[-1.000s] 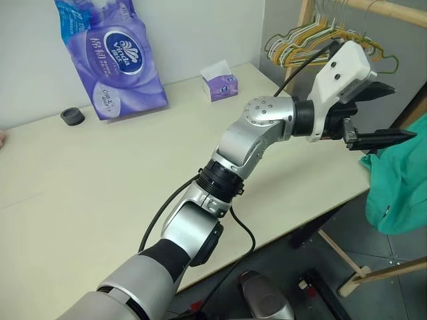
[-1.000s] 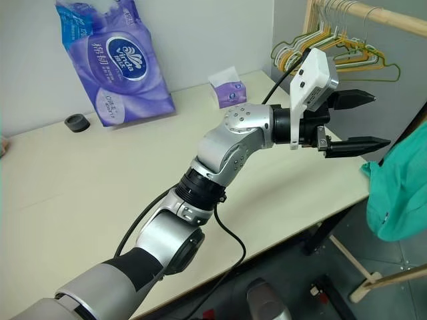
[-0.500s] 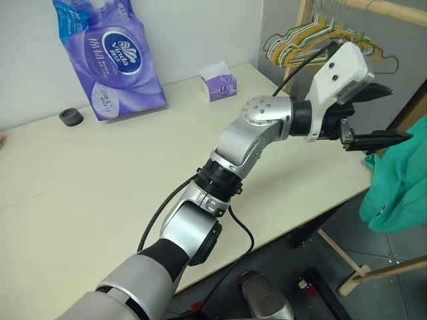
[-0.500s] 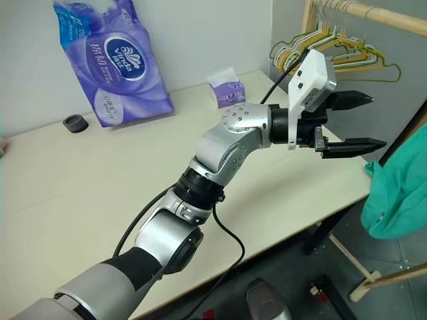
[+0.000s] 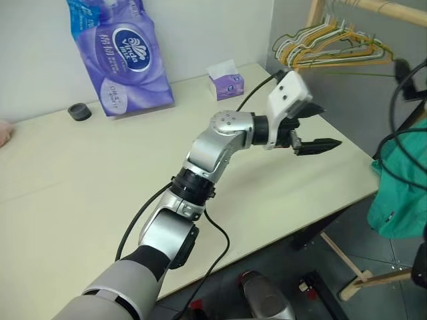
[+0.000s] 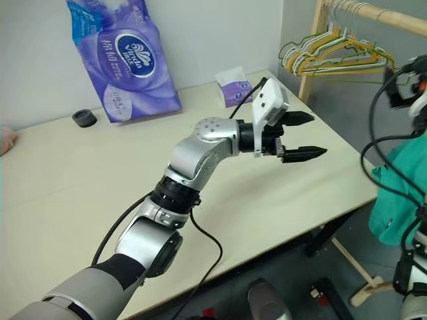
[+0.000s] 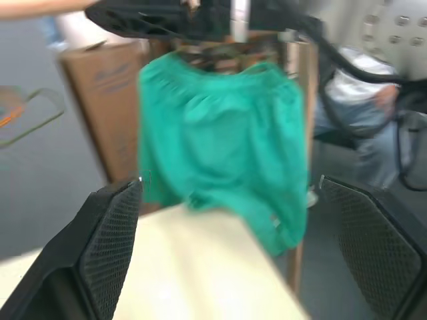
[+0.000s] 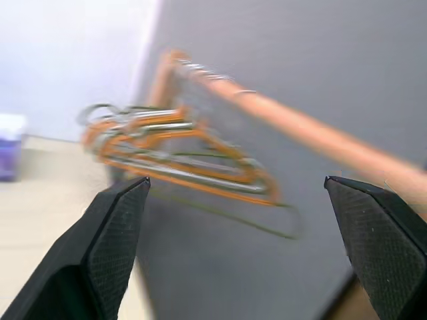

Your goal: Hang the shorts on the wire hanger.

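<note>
Now the left gripper point(image 5: 313, 133), jaws wide and empty, has swung back over the tabletop point(image 5: 80, 187); the right gripper point(image 8: 233, 233), also wide open, faces the racked wire hanger point(image 8: 267, 223), while the shorts point(image 5: 403, 187) hang at right, so hanging remains ahead.

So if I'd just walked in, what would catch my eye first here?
Probably the silver arm reaching across the cream table, its left gripper open and holding nothing. Beyond the table's right edge hang the teal shorts, and behind them a bunch of wire hangers on a wooden rail. A big purple tissue pack stands by the wall.
</note>
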Motion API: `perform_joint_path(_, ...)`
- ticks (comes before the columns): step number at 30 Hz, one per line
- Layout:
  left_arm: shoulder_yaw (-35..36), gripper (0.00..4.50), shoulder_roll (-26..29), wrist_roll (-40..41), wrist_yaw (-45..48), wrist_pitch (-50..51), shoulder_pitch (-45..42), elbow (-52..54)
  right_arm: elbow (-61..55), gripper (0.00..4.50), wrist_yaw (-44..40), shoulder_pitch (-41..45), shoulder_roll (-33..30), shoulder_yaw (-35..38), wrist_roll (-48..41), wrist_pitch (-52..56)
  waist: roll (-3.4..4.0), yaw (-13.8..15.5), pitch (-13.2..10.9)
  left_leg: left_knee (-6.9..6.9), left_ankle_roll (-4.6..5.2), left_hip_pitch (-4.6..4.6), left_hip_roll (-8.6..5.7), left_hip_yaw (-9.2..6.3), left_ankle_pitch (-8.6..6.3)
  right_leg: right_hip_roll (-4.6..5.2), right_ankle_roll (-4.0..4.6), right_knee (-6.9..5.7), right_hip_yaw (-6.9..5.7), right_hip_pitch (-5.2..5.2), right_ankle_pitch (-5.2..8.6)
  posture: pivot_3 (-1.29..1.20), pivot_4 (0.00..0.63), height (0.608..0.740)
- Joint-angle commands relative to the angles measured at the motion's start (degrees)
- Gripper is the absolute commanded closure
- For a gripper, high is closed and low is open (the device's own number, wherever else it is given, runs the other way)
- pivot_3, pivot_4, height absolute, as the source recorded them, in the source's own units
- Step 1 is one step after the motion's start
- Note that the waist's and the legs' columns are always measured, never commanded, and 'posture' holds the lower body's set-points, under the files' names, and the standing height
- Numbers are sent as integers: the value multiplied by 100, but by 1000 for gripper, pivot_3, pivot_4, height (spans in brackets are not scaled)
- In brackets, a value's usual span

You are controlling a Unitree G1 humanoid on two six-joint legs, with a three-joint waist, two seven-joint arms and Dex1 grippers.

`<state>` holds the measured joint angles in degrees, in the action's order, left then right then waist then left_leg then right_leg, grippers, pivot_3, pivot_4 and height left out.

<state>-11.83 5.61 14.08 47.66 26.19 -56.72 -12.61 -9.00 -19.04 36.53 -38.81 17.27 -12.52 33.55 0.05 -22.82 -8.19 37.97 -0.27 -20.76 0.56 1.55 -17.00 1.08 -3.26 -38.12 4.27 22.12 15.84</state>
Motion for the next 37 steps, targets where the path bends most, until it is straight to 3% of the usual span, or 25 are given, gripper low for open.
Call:
perform_joint_path(1,559,0,400,-203,-794,185,523,592,-417,29,-282,-226,397,-600,-116,-361,-4,73,-2,4,-5,-1,6,-4,3,-4,4,-6,1,2,-3,-204,100,740)
perform_joint_path(9,1756,0,903,-1096,-3243,253,2556,1829,103,29,-230,-506,1634,-1711,348,-1548,-44,839,12,40,-9,-4,-2,-49,5,6,38,-66,-26,25,-23,-114,97,740)
perform_joint_path(15,2386,0,970,-1401,-4157,22,3800,2442,760,29,-582,-912,2201,-2218,401,-2188,-86,1522,31,72,-7,-34,-11,-80,2,17,47,-68,-36,26,-27,-39,92,740)
perform_joint_path(20,2397,0,917,-1576,-4542,277,4129,2533,1450,29,-660,-980,2464,-2276,480,-2594,-128,1981,55,89,-6,-44,-23,-99,0,27,67,-70,-62,21,-39,0,91,740)
perform_joint_path(26,2382,0,694,-1642,-4855,-31,4354,2527,2028,29,-770,-947,2691,-2287,486,-2959,-136,2133,59,89,-9,-31,-11,-110,3,10,93,-82,-75,14,-55,64,100,740)
perform_joint_path(37,2397,0,966,-1444,-4480,-602,4301,2125,2094,29,-843,-1003,2783,-2348,553,-3061,-136,2139,59,85,-18,-29,-1,-113,9,-4,105,-80,-96,15,-61,87,100,740)
